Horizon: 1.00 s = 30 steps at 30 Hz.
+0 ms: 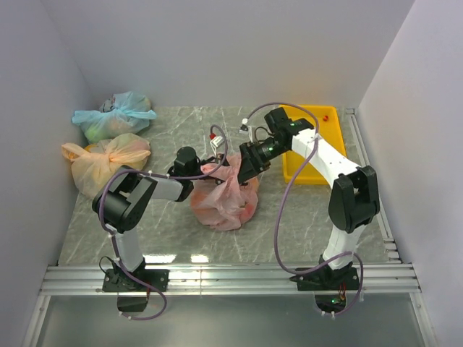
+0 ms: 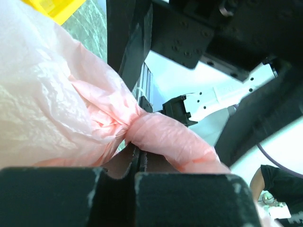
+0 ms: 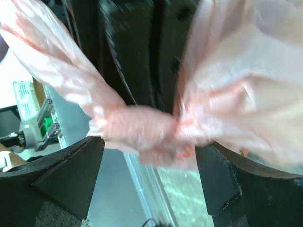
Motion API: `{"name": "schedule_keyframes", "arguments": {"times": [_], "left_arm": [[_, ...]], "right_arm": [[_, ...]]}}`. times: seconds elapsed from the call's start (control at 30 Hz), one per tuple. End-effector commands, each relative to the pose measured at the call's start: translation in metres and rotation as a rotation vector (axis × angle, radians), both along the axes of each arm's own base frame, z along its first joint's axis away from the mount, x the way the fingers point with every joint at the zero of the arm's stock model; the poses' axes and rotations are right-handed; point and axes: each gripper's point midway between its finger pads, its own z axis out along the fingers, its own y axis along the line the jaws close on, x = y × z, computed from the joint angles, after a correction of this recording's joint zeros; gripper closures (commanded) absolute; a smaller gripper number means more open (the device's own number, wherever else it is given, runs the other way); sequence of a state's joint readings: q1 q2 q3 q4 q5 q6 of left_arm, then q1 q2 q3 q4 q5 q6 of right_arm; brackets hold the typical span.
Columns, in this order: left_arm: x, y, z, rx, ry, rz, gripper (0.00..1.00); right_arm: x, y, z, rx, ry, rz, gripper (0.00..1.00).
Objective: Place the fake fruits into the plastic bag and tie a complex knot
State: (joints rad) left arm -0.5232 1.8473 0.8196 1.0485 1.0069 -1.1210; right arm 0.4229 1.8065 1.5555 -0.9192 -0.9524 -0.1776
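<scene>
The salmon-pink plastic bag [image 1: 224,196] stands bulging mid-table, its neck gathered at the top. Orange-red shapes, the fake fruits [image 1: 247,210], show faintly through its lower right side. My left gripper [image 1: 213,166] reaches the neck from the left. In the left wrist view it [image 2: 135,153] is shut, with a twisted pink band of the plastic bag [image 2: 170,139] pinched at its tips. My right gripper [image 1: 242,168] comes in from the right. It [image 3: 149,175] is open, its fingers [image 3: 71,175] on either side of the blurred pink knot [image 3: 137,128], just below it.
A blue-green tied bag [image 1: 116,114] and a pale peach-orange tied bag [image 1: 105,159] lie at the far left. A yellow tray [image 1: 334,130] sits at the back right under the right arm, a small red thing [image 1: 325,117] in its corner. Walls close in on both sides.
</scene>
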Motion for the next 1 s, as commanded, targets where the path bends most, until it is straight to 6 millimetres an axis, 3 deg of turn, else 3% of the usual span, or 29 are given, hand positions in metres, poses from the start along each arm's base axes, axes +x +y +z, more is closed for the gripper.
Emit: {"name": "schedule_keyframes", "arguments": {"times": [0.0, 0.07, 0.13, 0.2, 0.23, 0.33, 0.73, 0.97], "left_arm": [[-0.006, -0.002, 0.018, -0.045, -0.079, -0.022, 1.00], [-0.006, -0.001, 0.017, -0.042, -0.078, -0.022, 1.00], [-0.007, -0.002, 0.018, -0.045, -0.077, -0.025, 1.00], [-0.007, -0.001, 0.017, -0.045, -0.076, -0.021, 1.00], [-0.007, -0.002, 0.017, -0.045, -0.074, -0.022, 1.00], [-0.006, -0.003, 0.017, -0.045, -0.074, -0.025, 1.00], [-0.005, -0.006, 0.019, -0.041, -0.080, -0.030, 1.00], [-0.008, -0.006, 0.022, -0.049, -0.085, -0.036, 0.99]], "right_arm": [[-0.003, -0.018, 0.030, 0.030, -0.056, 0.007, 0.17], [0.001, -0.029, 0.036, 0.060, -0.054, -0.021, 0.19], [0.004, -0.041, 0.034, 0.069, -0.046, -0.052, 0.30], [0.005, -0.046, 0.035, 0.083, -0.053, -0.061, 0.37], [0.004, -0.047, 0.033, 0.085, -0.045, -0.064, 0.46], [0.003, -0.042, 0.034, 0.109, -0.032, -0.060, 0.54], [-0.006, -0.012, 0.012, 0.034, -0.080, 0.022, 0.54], [0.000, -0.006, 0.001, -0.043, -0.137, 0.018, 0.54]]}}
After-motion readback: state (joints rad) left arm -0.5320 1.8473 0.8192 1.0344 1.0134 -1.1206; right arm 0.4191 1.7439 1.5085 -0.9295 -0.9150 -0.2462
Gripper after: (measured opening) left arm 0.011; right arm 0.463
